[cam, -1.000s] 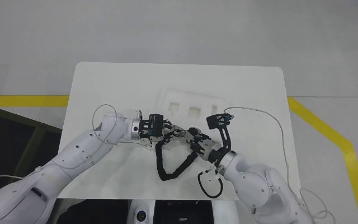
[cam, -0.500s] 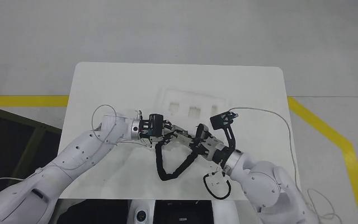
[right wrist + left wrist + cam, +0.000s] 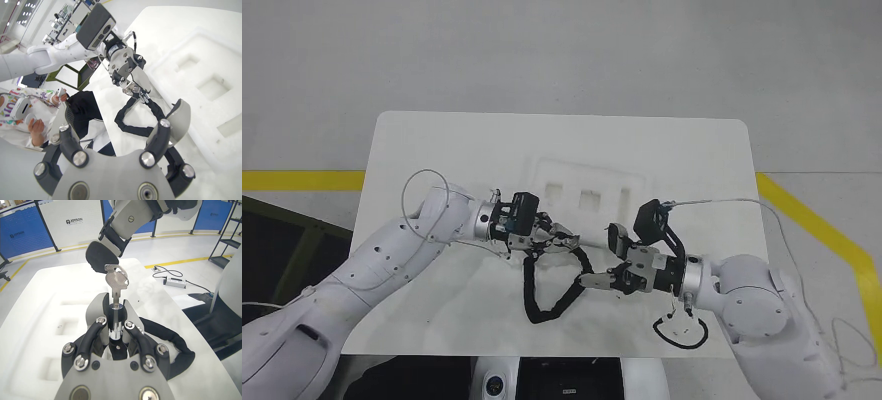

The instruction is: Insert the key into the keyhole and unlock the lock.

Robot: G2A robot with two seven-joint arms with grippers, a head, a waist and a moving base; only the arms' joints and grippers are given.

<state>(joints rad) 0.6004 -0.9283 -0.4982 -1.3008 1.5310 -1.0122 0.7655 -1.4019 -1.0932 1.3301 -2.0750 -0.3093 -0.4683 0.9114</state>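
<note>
Swinging outward, the right arm now reaches in fairly level from the right side of the table (image 3: 422,150), where a second ago it came in at a slant from the near right corner. Its claw has backed off a little and faces the lock from the side. The left arm has barely shifted.

Beyond both arms a white tray (image 3: 587,182) with square pockets lies on the table. The black cable (image 3: 534,300) droops in a loop from the lock onto the tabletop. Our left claw (image 3: 115,303) is clamped on the lock (image 3: 115,321) and holds it above the table, with the keyhole (image 3: 116,306) turned toward the other arm. The key (image 3: 115,280) stands in the keyhole with part of its blade showing, its head free and a ring (image 3: 126,275) hanging from it. Our right claw (image 3: 599,262) gapes wide and holds nothing. Both pads are still clear of the key.

We judge the insertion nearly done, with the turn remaining. To do it well, we bring both pads onto the flat faces of the head, clear of the ring, and press the key fully home. We line the wrist up with the blade so the twist is pure rotation. The left grip must stay firm, or the lock may spin with the key.
</note>
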